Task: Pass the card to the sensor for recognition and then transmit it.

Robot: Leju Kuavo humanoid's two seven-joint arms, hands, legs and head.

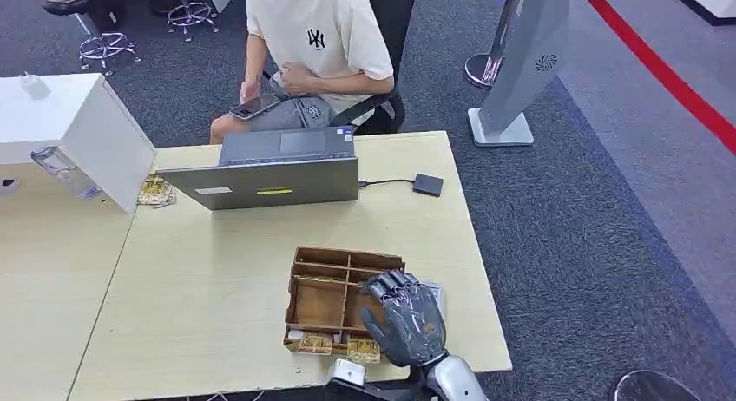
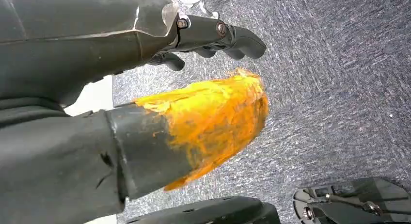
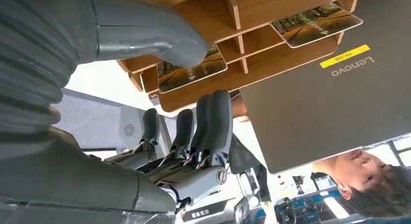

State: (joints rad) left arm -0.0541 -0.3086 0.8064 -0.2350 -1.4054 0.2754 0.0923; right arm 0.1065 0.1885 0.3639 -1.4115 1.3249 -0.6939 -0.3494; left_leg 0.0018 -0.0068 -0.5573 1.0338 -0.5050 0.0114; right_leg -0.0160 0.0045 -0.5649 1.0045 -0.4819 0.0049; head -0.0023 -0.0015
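1. Over the wooden tray (image 1: 323,299) at the near right of the worktop (image 1: 217,279): right hand (image 1: 406,318), fingers apart, holding nothing.
2. Cards (image 1: 339,345) along the tray's near edge.
3. Left hand (image 2: 213,35) above carpet, grip unclear.

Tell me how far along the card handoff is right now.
Early stage. Nothing looks done: cards lie in the wooden organizer. In hand: the right hand hovers open over the organizer, holding nothing. Left: grasp a card, present it to the small black sensor beside the laptop, then pass it on.
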